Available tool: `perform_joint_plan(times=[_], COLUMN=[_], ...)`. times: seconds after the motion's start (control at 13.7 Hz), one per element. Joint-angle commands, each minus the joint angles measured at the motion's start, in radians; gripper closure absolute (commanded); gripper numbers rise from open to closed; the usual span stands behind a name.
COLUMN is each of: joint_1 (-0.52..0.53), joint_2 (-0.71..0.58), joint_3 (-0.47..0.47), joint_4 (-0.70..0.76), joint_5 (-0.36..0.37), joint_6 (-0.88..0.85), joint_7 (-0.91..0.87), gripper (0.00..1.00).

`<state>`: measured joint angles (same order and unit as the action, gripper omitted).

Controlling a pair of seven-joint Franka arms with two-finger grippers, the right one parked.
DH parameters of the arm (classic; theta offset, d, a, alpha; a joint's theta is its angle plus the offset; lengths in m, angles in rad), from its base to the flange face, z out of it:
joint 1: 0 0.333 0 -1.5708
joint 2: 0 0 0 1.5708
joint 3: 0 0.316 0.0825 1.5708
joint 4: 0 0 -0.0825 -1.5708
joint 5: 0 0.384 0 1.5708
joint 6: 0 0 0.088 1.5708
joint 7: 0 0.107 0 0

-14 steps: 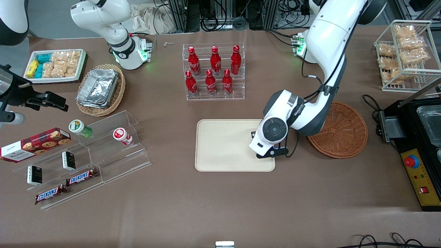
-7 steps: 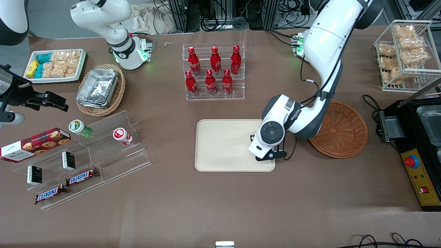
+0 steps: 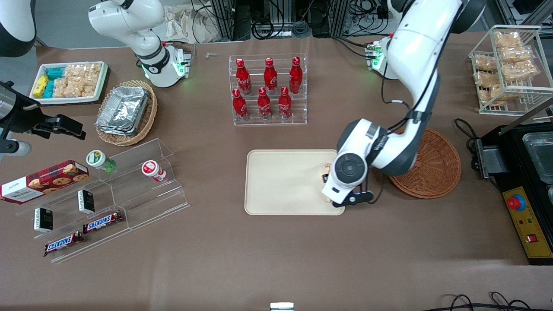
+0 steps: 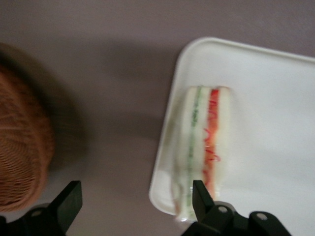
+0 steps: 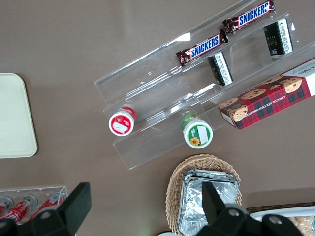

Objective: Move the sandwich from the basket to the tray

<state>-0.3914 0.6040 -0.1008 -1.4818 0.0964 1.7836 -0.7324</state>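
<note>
Sandwich (image 4: pixel 202 152) is lying on tray (image 3: pixel 281 181), at the edge nearest basket (image 3: pixel 432 166), roughly 3 o'clock from tray centre in front view. Gripper (image 4: pixel 138 209) is moving away on its basket side, jaws apart, holding nothing. Sandwich long axis is running crosswise to the jaw gap; one finger (image 4: pixel 203 199) is overlapping its end. Basket is sitting empty beside tray. Judging placement done; retreat under way.

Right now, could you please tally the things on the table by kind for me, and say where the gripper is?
Red bottles: 6
Baskets: 2
Snickers bars: 2
Small black boxes: 2
Capped tubs: 2
Cookie box: 1
Beige tray: 1
Sandwich, on that tray: 1
Total: 17
The gripper is moving away beside the sandwich, fingers open.
</note>
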Motion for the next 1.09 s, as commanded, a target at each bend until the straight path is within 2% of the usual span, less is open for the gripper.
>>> perform_joint_plan(times=[0.0, 0.29, 0.66, 1.02], joint_1=[0.061, 0.175, 0.322, 0.399], joint_2=[-0.093, -0.196, -0.292, -0.365], joint_3=[-0.004, -0.004, -0.004, -0.001], joint_4=[-0.014, -0.02, -0.037, -0.035], joint_5=[0.026, 0.025, 0.026, 0.025], joint_6=[-0.076, -0.196, -0.227, -0.269], joint_7=[0.013, 0.232, 0.436, 0.621], gripper=[0.01, 0.01, 0.01, 0.01])
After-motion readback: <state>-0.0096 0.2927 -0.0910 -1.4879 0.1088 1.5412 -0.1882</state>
